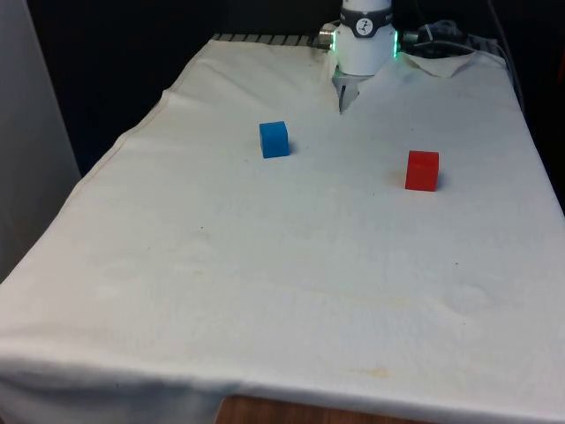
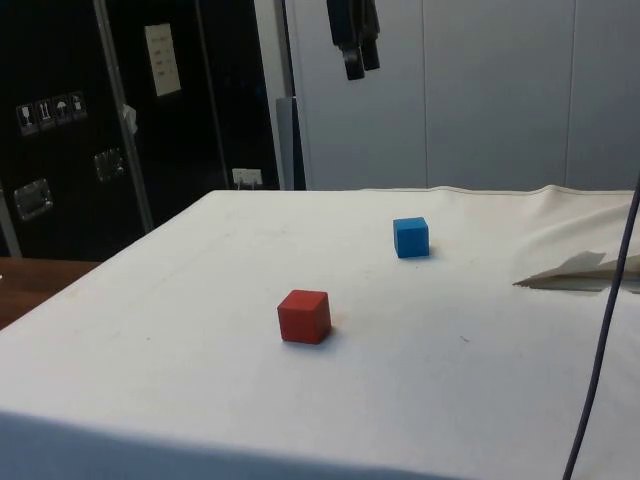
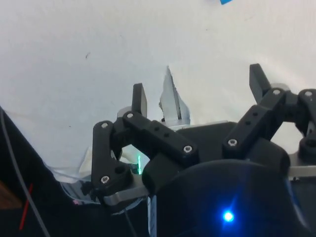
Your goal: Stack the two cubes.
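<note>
Two cubes (image 1: 274,140) (image 1: 422,170) well apart on cloth (image 1: 282,291)

Matt cloth, matt cubes, black plastic fingers

We see the white cloth table cover (image 1: 291,291), woven and matt, lying mostly smooth with soft creases, a few faint stains and a rumpled far edge; under its near hem we catch a strip of brown wooden table edge (image 1: 291,413) with a slight sheen. The small blue cube (image 1: 274,140) and the small red cube (image 1: 422,170) both look solid, smooth-faced and matt, with crisp edges. In the wrist view we have the black two-finger gripper (image 3: 197,94), its linkages dull black plastic with small bright metal screws, above a glossy rounded black housing (image 3: 232,197).
</note>
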Controlling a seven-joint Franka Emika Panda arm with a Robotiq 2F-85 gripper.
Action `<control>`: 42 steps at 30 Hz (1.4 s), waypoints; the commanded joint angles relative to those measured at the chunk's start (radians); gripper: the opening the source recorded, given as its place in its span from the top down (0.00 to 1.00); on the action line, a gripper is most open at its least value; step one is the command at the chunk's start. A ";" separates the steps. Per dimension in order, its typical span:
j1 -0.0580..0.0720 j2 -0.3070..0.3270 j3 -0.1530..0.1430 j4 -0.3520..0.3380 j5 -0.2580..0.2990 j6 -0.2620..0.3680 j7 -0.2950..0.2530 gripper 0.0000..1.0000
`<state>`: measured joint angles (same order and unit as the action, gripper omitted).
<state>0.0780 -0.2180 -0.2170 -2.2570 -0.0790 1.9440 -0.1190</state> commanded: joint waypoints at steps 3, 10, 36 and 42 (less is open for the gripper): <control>-0.002 -0.018 -0.010 -0.035 -0.010 0.037 -0.028 0.00; -0.003 -0.031 -0.023 -0.068 -0.014 0.070 -0.063 0.00; -0.012 -0.068 -0.107 -0.269 -0.014 0.330 -0.219 0.00; -0.014 -0.044 -0.138 -0.292 -0.016 0.394 -0.266 0.00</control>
<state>0.0680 -0.2700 -0.3500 -2.5430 -0.0860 2.3140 -0.3760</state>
